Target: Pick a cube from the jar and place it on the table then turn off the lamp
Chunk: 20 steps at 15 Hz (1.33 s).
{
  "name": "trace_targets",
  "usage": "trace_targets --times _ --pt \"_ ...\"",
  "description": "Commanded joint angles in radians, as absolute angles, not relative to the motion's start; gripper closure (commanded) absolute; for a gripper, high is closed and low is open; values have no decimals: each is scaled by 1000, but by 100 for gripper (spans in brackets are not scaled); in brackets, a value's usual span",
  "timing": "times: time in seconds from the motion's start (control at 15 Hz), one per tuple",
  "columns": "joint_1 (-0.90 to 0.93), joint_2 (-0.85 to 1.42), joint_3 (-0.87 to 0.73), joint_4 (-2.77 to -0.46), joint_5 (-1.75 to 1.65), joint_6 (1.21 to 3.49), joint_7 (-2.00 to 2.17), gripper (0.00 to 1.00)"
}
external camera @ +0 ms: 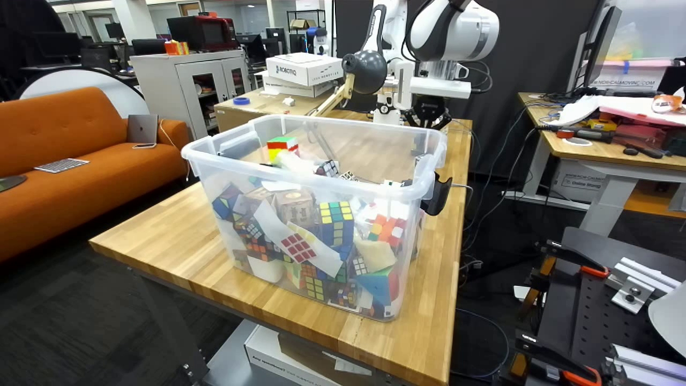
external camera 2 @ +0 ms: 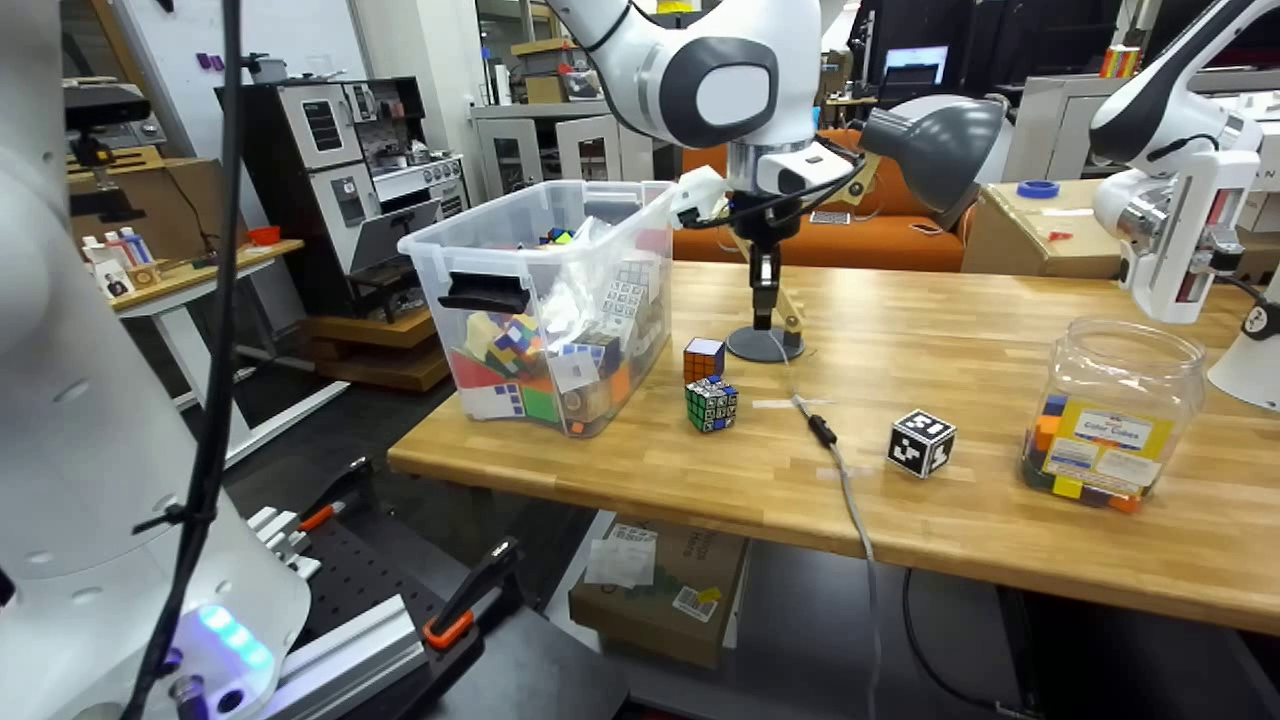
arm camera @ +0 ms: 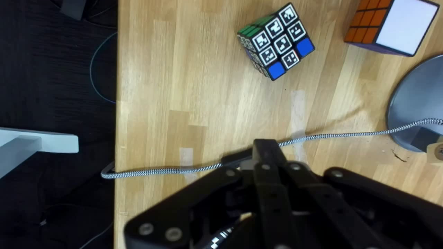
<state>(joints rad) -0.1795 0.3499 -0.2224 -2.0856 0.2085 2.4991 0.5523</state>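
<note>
- Left on the tabletop, in an exterior view: the bin, holding many cubes.
- Just right: an orange-sided cube, far, and a tag-patterned cube, near, apart. Light, stiff, slick, I expect; I would pinch opposite faces. Neither has a long axis; the near one sits askew to the tabletop edge.
- My jaws: clenched, nothing visible between, above the tabletop.
- Right and near: the switch, long axis along its cord, far-left to near-right; hard, better pressed than gripped, I judge.
- Farther right: the lamp, aimed right and down; lit or not, I cannot tell.
</note>
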Motion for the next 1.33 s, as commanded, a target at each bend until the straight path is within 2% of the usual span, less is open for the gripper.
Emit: trace_targets --times 0.0,0.07,0.2,0.27,0.33,0.47,0.53,1.27 --pt "-164 200 -233 -2256 247 2579 583 100" --pt "-169 163 -233 -2291 251 2578 587 100" --pt "-191 82 -228 -2356 298 2543 558 73" --pt "-199 50 -227 -2384 332 2534 541 67" --pt "-186 115 -232 -2326 275 2537 574 86" --pt "-195 61 -230 -2373 300 2537 564 71" --pt "-196 52 -230 -2381 302 2537 564 67" --pt "-195 56 -230 -2382 303 2537 564 67"
